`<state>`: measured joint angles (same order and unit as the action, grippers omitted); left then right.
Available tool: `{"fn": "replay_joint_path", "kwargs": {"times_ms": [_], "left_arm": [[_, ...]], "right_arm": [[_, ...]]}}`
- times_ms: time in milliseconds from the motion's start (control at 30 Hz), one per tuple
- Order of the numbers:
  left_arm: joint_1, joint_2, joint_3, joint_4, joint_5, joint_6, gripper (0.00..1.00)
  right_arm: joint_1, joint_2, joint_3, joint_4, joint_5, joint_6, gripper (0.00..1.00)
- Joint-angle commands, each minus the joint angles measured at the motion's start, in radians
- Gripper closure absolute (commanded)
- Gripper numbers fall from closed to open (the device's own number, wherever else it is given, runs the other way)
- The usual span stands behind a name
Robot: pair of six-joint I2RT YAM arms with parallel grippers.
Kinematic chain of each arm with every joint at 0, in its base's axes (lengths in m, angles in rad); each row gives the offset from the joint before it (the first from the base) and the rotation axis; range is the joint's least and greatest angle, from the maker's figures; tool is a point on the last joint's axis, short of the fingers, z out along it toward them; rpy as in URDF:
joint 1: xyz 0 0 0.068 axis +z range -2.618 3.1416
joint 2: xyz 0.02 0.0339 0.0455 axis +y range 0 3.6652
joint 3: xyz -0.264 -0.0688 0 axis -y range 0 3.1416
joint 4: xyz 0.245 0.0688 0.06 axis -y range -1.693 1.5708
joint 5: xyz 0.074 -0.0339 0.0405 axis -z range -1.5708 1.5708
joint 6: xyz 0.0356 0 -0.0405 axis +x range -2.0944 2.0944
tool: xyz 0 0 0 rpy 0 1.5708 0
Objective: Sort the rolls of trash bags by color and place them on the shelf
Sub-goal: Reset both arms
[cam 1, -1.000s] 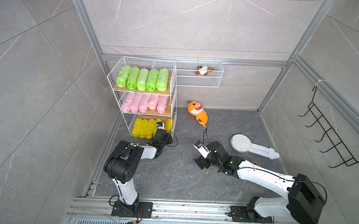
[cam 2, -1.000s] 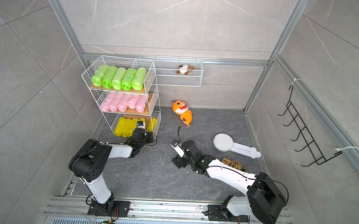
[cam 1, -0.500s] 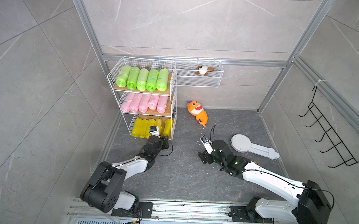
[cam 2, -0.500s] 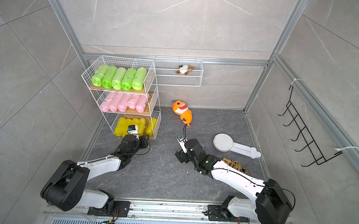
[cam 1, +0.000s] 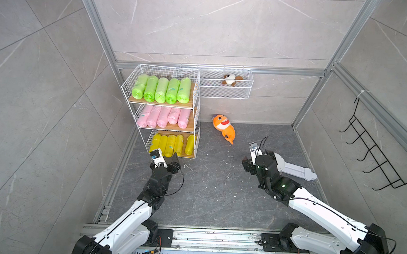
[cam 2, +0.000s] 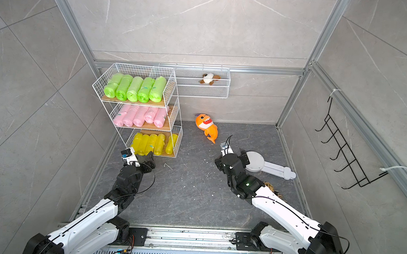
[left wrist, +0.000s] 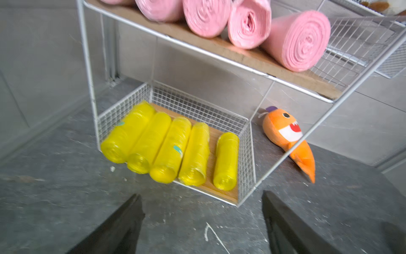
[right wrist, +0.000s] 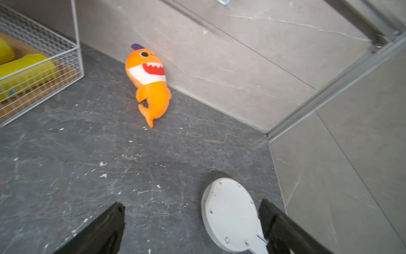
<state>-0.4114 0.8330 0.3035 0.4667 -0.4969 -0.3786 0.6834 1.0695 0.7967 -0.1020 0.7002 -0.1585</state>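
The shelf, left of centre in both top views, looks full. We count five green rolls on the top tier, five pink rolls across the middle and five yellow rolls on the bottom board. That makes fifteen, every colour on its own tier, and we find no roll anywhere on the dark floor. So we judge the sorting done, with the last placement just closing out.

The left gripper hangs just in front of the bottom tier, low in the left wrist view. Its jaws are spread wide, with nothing but floor between them. The right gripper is equally wide and empty at the bottom of its own wrist view. It is near a white disc with a handle and well apart from the shelf. The orange plush shark lies at centre frame by the back wall, and that one is not ours to move.

One thing we note: the fifth yellow roll sits apart from its four neighbours, with a strip of bare board between. The four packed ones poke their ends past the board's front edge. Soft and crinkly as they look, they should sit tight, though a nudge could roll them.

The next move, as we read it, calls for little. Draw the left gripper straight back without clipping the shelf's wire corner, then park both.
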Motion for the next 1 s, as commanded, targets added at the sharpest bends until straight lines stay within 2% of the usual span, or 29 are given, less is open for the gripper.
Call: {"fn": "replay_joint_path", "kwargs": {"times_ms": [0, 200, 333, 433, 567, 700, 967], "left_arm": [[0.008, -0.062, -0.030, 0.046, -0.114, 0.072, 0.02], [0.050, -0.078, -0.069, 0.054, -0.193, 0.130, 0.02], [0.131, -0.055, -0.087, 0.068, -0.168, 0.143, 0.02], [0.189, -0.018, -0.127, 0.177, -0.124, 0.189, 0.02], [0.259, 0.063, -0.167, 0.304, -0.048, 0.199, 0.02], [0.289, 0.169, -0.171, 0.394, 0.033, 0.252, 0.02], [0.345, 0.406, -0.159, 0.581, 0.178, 0.294, 0.02]], "right_arm": [[-0.032, -0.034, -0.060, 0.049, 0.106, -0.029, 0.00], [-0.120, -0.106, -0.208, 0.193, 0.128, 0.012, 0.00], [-0.167, -0.095, -0.327, 0.383, 0.200, -0.002, 0.00], [-0.207, -0.052, -0.378, 0.474, 0.211, 0.038, 0.00], [-0.260, 0.033, -0.436, 0.632, 0.151, 0.067, 0.00], [-0.313, 0.103, -0.500, 0.803, 0.083, 0.068, 0.00], [-0.447, 0.225, -0.507, 0.908, -0.088, 0.093, 0.00]]}}
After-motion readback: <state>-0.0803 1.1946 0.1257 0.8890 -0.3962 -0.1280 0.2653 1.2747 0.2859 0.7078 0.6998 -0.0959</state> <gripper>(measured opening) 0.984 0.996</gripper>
